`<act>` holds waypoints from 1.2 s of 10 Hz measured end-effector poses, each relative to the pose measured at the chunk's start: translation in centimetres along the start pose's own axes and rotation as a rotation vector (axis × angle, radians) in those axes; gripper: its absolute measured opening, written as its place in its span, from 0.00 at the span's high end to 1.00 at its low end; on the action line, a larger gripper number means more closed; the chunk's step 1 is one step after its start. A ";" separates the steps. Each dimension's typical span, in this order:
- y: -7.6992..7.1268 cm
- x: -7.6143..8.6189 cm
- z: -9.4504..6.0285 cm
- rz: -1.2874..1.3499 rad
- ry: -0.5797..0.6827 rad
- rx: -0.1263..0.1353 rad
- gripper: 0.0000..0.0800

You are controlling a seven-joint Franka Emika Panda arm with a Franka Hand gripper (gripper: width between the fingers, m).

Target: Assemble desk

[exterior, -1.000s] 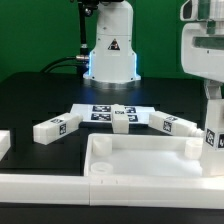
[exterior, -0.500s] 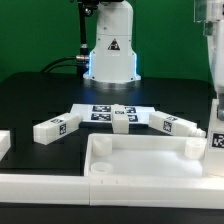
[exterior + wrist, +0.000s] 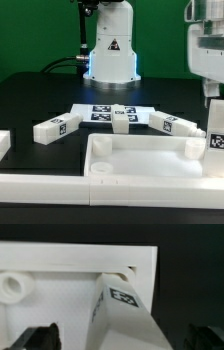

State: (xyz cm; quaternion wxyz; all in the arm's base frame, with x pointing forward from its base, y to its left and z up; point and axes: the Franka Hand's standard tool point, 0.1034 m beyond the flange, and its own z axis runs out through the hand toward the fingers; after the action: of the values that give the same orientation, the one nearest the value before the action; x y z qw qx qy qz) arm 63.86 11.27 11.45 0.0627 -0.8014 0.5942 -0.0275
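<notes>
**One leg upright in the panel corner, fingers wide around it**

The panel (image 3: 140, 178) lies flat on the black table (image 3: 30, 95), at the near side of the exterior view. Its raised rim makes it a shallow tray. Inside it there is a round socket (image 3: 100, 168) near the corner at the exterior view's left. One leg (image 3: 215, 135) stands upright at the corner at the exterior view's right, with its square tag turned to the camera. In the wrist view this leg (image 3: 125, 308) rises out of the panel's corner, close inside the rim.

Three other legs lie loose on the table behind the panel, near the marker board (image 3: 98, 112): the left leg (image 3: 55, 127), the middle leg (image 3: 121, 120) and the right leg (image 3: 175, 125).

The fingers (image 3: 42, 338) are spread wide, one on each side of the upright leg. A gap shows between each finger and the leg, so they hold nothing.

The fingers are cut off by the edge of the wrist view. In the exterior view the upright leg is cut by the right edge. The foot of this leg is hidden by the leg itself, so I cannot tell how deep it sits.
</notes>
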 end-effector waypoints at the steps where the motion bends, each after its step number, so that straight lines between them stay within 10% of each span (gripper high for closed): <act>1: 0.0 -0.4 0.1 -0.152 -0.004 -0.001 0.20; 10: -0.7 0.7 -0.1 -0.755 0.009 -0.008 0.23; 12: -0.7 0.7 -0.1 -0.656 0.008 -0.007 0.64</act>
State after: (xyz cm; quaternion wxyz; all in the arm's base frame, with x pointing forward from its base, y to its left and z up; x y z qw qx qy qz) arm 64.66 10.82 11.61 0.0454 -0.9503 0.3045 -0.0472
